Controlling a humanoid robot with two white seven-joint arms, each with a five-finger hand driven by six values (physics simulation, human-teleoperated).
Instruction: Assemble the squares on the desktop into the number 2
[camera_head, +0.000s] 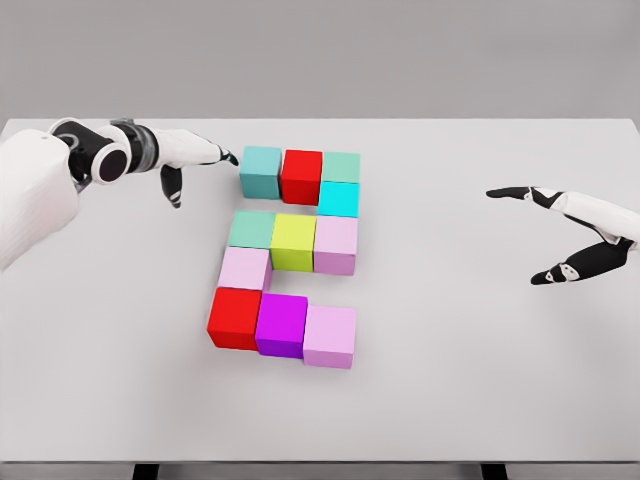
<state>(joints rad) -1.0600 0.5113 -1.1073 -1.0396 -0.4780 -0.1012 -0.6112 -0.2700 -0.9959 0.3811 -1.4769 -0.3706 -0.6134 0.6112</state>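
Note:
Coloured cubes stand on the white table (480, 380) in the shape of a 2. The top row is a teal cube (260, 170), a red cube (301, 175) and a green cube (341, 166), with a cyan cube (338, 199) below the green one. The middle row is a green cube (251, 229), a yellow-green cube (293, 241) and a pink cube (336, 244). A pink cube (244, 268) sits under its left end. The bottom row is red (234, 317), purple (281, 324) and pink (330, 335). My left hand (200, 160) is open, fingertips just left of the teal cube. My right hand (560, 235) is open, far right.
The table's front edge runs along the bottom of the view, with dark legs below it. A grey wall lies beyond the far edge.

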